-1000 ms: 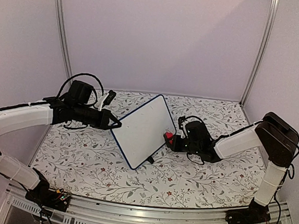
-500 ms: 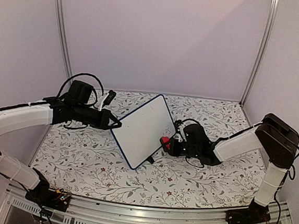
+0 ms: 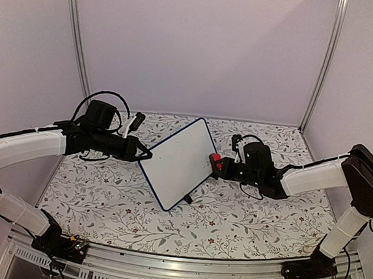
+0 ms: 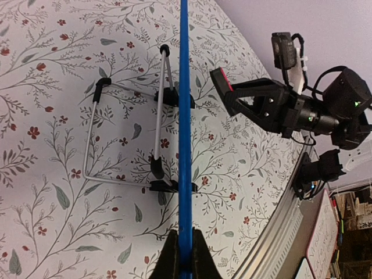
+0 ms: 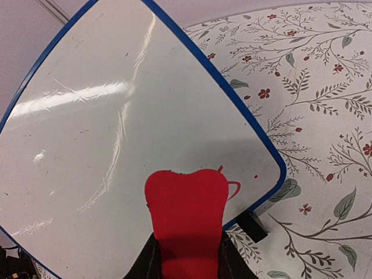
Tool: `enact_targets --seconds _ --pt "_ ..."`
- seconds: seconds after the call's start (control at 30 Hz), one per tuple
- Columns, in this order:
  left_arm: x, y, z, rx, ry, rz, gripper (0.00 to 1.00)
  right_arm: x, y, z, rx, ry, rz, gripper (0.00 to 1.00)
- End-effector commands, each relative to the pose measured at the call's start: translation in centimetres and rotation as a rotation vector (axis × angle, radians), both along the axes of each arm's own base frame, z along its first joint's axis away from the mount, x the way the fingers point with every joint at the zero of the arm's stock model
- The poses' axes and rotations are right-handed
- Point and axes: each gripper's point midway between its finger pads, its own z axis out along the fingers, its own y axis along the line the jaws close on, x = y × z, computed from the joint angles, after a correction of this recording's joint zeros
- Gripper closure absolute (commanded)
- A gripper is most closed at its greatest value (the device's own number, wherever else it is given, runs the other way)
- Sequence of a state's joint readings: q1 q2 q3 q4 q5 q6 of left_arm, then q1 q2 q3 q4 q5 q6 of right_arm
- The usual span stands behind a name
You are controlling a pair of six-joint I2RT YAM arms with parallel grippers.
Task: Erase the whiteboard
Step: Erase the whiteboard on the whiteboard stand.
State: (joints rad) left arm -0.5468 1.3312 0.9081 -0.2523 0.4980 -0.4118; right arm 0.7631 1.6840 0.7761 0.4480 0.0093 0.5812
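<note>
**Top view:** The whiteboard (image 3: 179,160) stands tilted at the middle of the floral desk (image 3: 250,230). The left hand (image 3: 146,154) is closed on the board's left edge. The right hand (image 3: 219,166) grips a red eraser (image 3: 215,160) at the board's right edge.

**Left wrist view:** The board's blue rim (image 4: 185,116) appears edge-on, clamped between the fingers. A wire stand (image 4: 116,181) lies on the desk beside it.

**Right wrist view:** The eraser sits in front of the board face near its right corner, just beside a small red mark (image 5: 233,187).
</note>
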Motion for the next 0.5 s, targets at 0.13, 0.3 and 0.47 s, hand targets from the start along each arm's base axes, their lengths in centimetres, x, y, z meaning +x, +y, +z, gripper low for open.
enact_targets --seconds 0.13,0.3,0.47 --pt "0.2 -0.6 1.4 -0.033 -0.050 -0.029 1.00 2.8 0.2 -2.5 0.031 0.088 -0.037 0.86" --pt "0.3 -0.6 1.3 -0.033 -0.045 -0.029 1.00 2.2 1.2 -4.4 0.072 0.148 0.012 0.87" --pt "0.3 -0.7 1.3 -0.035 -0.044 -0.031 1.00 0.9 2.1 -5.3 0.114 0.184 0.084 0.87"
